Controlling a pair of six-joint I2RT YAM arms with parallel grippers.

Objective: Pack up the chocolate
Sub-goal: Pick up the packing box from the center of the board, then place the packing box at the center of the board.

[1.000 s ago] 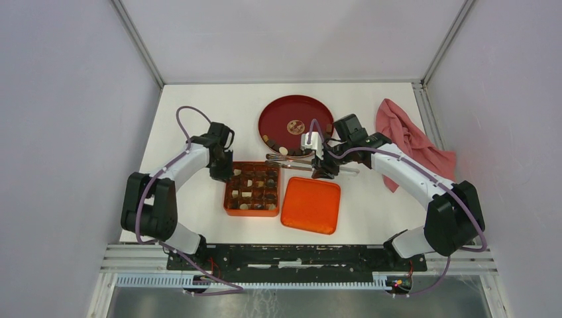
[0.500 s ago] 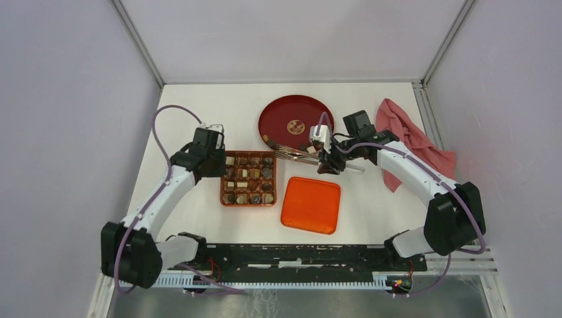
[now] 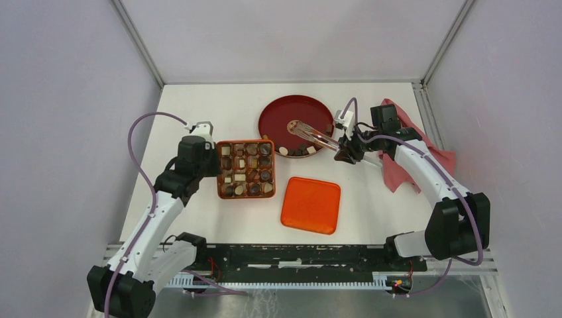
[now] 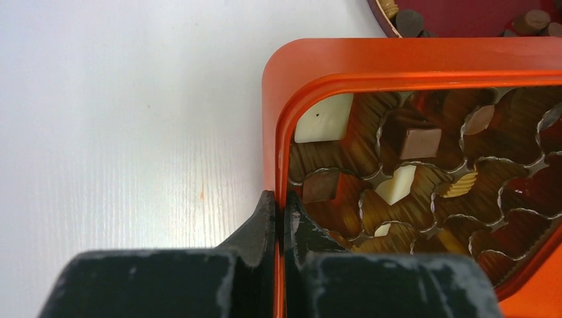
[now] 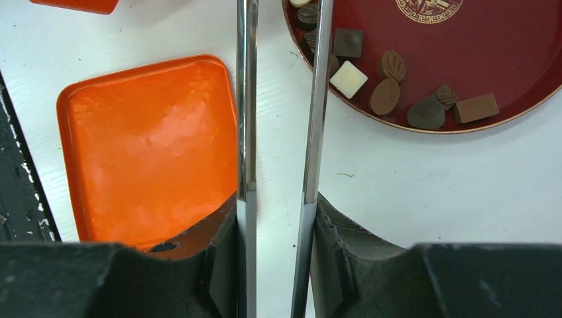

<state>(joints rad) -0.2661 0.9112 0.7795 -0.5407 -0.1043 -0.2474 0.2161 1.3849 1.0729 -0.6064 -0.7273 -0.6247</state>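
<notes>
- The left arm rises from its base at the near left edge, and its forearm runs forward to the left side of the orange box (image 3: 246,169).
- The left gripper (image 4: 280,205) lies level with the box. Its jaws are pressed together on the box's left wall, 1 finger outside and 1 inside.
- The right arm bends at the elbow near the right table edge, and its wrist points left toward the red plate (image 3: 291,109).
- The right gripper (image 5: 277,218) is clamped on the metal tongs (image 5: 246,99), 1 jaw pressing each of the 2 blades. The blades stand apart, with their tips over the plate.
- The chocolate (image 4: 419,141) partly fills the box's compartments. More pieces lie along the plate's near rim.
- The orange lid (image 3: 310,205) lies flat on the table, right of the box.
</notes>
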